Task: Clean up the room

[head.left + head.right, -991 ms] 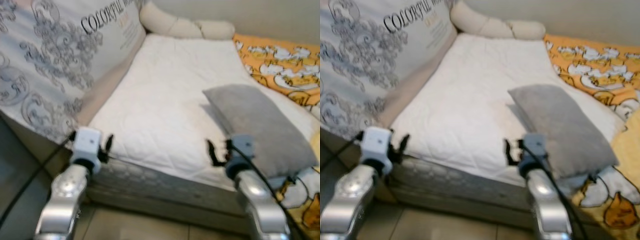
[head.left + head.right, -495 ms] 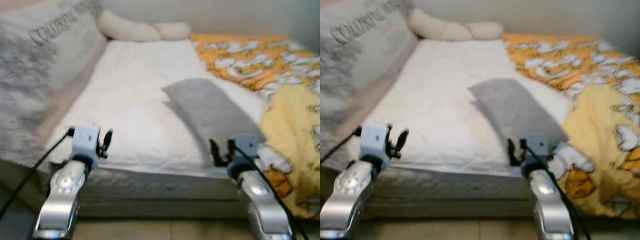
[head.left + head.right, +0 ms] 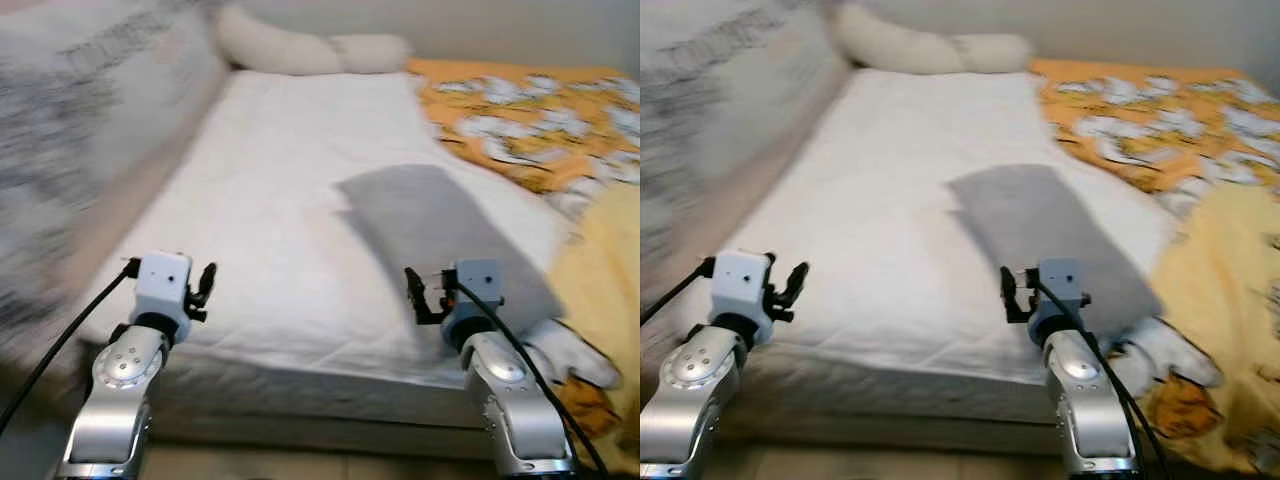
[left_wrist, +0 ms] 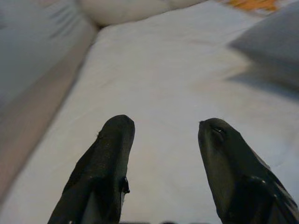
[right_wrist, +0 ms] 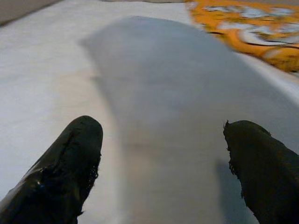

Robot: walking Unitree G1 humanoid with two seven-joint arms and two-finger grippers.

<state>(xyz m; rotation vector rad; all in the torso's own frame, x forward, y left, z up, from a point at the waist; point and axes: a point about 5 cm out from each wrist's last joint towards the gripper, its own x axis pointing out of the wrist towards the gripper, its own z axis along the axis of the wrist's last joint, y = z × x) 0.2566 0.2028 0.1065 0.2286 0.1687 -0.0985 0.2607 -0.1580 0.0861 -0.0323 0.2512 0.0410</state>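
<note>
A grey pillow [image 3: 440,235] lies slantwise on the white mattress [image 3: 290,180], towards its right side. An orange and yellow patterned blanket [image 3: 540,130] is rumpled over the right of the bed. My right gripper [image 3: 420,295] hovers open at the pillow's near end, the pillow [image 5: 177,93] just past its fingertips and nothing between them. My left gripper [image 3: 205,288] is open over the mattress's near left corner, with bare white sheet [image 4: 159,79] ahead of it.
A cream bolster [image 3: 300,50] lies across the head of the bed. A large grey-patterned cushion [image 3: 80,130] leans along the left side. The mattress's front edge [image 3: 320,385] is right in front of me, with a strip of floor below it.
The whole picture has shifted and blurred as the camera swung right and then back left. Both arms keep the same raised pose, both grippers still open.
</note>
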